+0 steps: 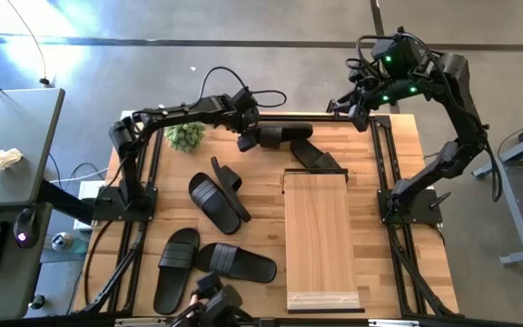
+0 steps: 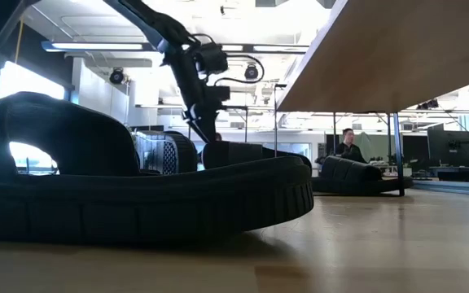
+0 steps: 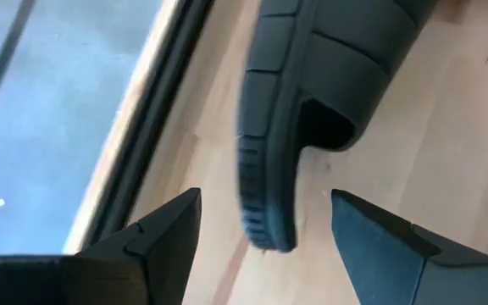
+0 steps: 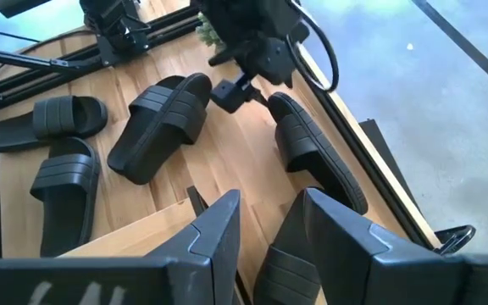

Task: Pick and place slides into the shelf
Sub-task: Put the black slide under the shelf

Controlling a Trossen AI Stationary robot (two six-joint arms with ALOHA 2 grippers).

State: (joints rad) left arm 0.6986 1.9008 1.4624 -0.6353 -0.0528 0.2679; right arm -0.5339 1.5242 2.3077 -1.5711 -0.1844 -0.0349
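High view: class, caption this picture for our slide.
Left gripper open beside a slide near the shelf.

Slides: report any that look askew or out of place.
One slide mid-table looks tipped onto its edge, leaning against a flat slide beside it. The others lie loose around the table, and the shelf top is bare.

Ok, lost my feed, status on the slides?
Left gripper open over slide at far edge. Right gripper idle, open. Shelf top bare.
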